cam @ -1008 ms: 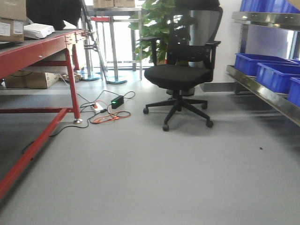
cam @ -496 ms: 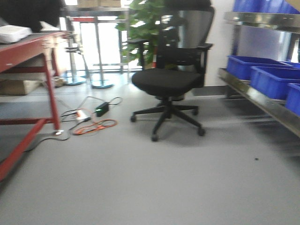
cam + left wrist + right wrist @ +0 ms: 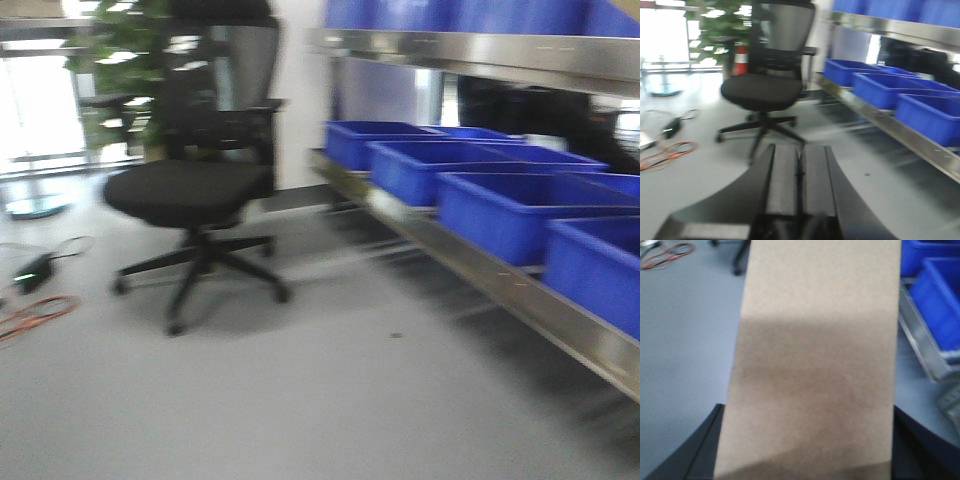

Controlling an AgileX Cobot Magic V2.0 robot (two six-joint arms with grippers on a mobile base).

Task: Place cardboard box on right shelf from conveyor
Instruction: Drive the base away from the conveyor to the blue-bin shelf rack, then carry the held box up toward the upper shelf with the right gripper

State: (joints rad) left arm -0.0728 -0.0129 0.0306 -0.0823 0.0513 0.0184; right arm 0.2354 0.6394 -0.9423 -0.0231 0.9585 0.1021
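Observation:
The cardboard box (image 3: 815, 365), plain tan and smooth, fills the middle of the right wrist view. My right gripper (image 3: 806, 409) is shut on it, with a dark finger showing on each side of the carton. The left gripper (image 3: 800, 147) hangs over the grey floor, its pads pressed together with nothing between them. The right shelf (image 3: 480, 270), shiny steel, runs along the right of the front view, and its rail also shows as right shelf (image 3: 890, 127) and right shelf (image 3: 920, 350). The conveyor is out of view. Neither gripper shows in the front view.
A row of blue bins (image 3: 500, 200) stands on the shelf's lower level, with an upper steel rail (image 3: 470, 50) above it. A black office chair (image 3: 190, 190) stands on the floor at left. Orange cables (image 3: 35, 315) lie at far left, and a plant (image 3: 120, 50) stands behind.
The front view has swung to the right. The red-framed table has left the frame, the chair has slid to the left, and the steel shelf with blue bins now fills the right side.

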